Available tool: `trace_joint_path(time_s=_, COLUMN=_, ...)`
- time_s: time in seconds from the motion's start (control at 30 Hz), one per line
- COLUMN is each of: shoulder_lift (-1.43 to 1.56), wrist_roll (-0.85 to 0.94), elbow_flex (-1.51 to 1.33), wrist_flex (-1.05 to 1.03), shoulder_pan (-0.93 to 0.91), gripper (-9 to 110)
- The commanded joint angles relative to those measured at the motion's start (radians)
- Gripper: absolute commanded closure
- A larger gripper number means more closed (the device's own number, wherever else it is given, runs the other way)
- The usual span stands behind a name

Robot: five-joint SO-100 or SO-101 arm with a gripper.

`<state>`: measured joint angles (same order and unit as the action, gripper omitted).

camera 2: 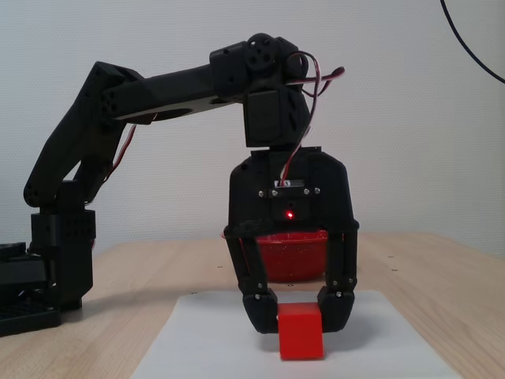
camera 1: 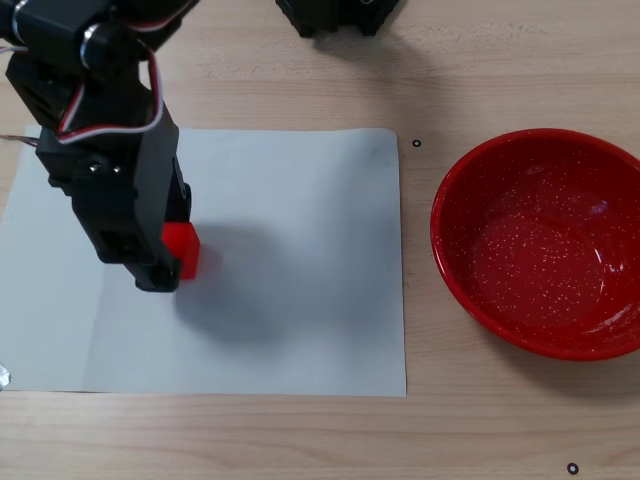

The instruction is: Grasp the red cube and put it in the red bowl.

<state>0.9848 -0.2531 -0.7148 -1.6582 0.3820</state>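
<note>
The red cube [camera 1: 183, 249] sits between the fingers of my black gripper [camera 1: 172, 258] over the left part of the white paper sheet [camera 1: 300, 260]. In the other fixed view the gripper [camera 2: 300, 314] points straight down and its two fingertips press the sides of the cube [camera 2: 301, 335]. I cannot tell whether the cube rests on the paper or hangs just above it. The red bowl [camera 1: 540, 240], glossy with white speckles inside, stands empty on the wooden table right of the paper. It also shows behind the gripper [camera 2: 288, 257].
A black block [camera 1: 340, 15] stands at the table's far edge. The arm's base [camera 2: 47, 268] is at the left in the side-on fixed view. Small black ring marks [camera 1: 417, 143] lie on the wood near the paper and near the front edge.
</note>
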Motion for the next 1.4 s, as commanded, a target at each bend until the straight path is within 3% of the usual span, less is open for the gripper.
trace_joint_path(time_s=0.0, shoulder_lift=0.075, wrist_roll=0.006, elbow_flex=0.135, wrist_flex=-0.018, shoulder_pan=0.015, gripper=101)
trace_joint_path(time_s=0.67, shoulder_lift=0.143, wrist_roll=0.028, elbow_flex=0.311, wrist_flex=-0.170, shoulder_pan=-0.012, gripper=101)
trace_joint_path(time_s=1.37, shoulder_lift=0.345, wrist_roll=0.150, elbow_flex=0.322, wrist_flex=-0.247, shoulder_pan=-0.334, gripper=101)
